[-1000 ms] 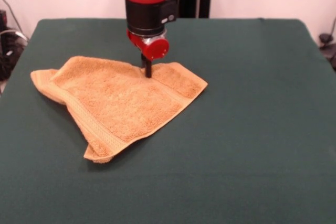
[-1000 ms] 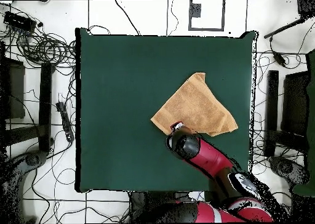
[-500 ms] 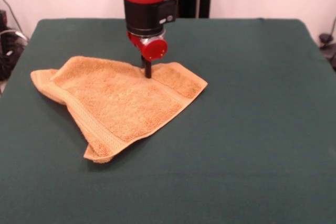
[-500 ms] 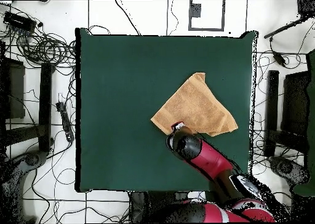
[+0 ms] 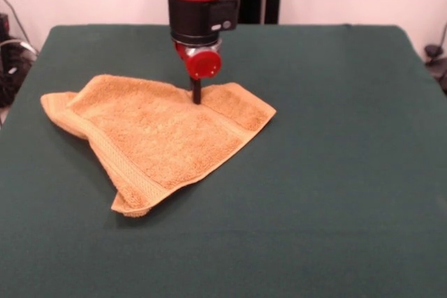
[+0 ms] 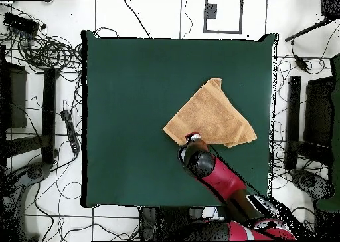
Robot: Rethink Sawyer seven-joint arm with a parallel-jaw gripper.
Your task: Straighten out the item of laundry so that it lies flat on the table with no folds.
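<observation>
The hand towel [image 5: 157, 134] lies folded over itself into a rough triangle on the green table [image 5: 335, 172], toward the side where the front view's left edge falls, so a good part of the cloth is doubled under the top layer. A woven border band runs along the towel's near diagonal edge, and a lower layer peeks out at the towel's far-left corner. The gripper [image 5: 196, 93] stands upright with its dark tip down at the towel's far edge, touching or just above the terry; it is closed, but whether it is pinching cloth cannot be told. That placement looks chosen to catch the top layer's edge, so the fold can be drawn open.
</observation>
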